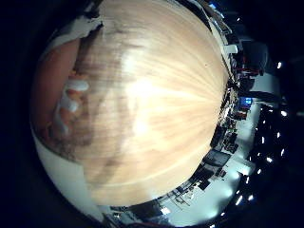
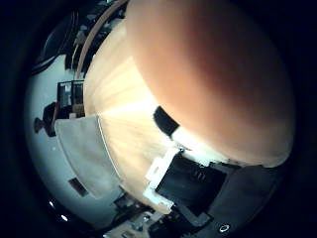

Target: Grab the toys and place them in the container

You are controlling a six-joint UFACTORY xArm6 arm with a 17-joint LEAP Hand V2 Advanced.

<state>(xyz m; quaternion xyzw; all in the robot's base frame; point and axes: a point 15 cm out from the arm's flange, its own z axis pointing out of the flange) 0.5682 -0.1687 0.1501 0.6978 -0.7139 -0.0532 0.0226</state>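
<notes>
An orange, rounded soft toy (image 2: 213,74) fills much of the thumb side view, very close to my palm. My right hand (image 2: 193,183) shows as white and black parts beside it. One black fingertip (image 2: 166,121) is curled against the toy's underside. The little finger side view shows the same orange toy (image 1: 52,90) at the edge, with small white bits (image 1: 71,97) on it, over the pale wooden table (image 1: 156,95). No container can be made out for certain.
A grey flat-sided thing (image 2: 84,153) stands at the table's edge beyond the hand. Room furniture and dark equipment (image 1: 232,128) lie past the table's far edge. A soft shadow (image 1: 102,133) falls on the wood under the toy.
</notes>
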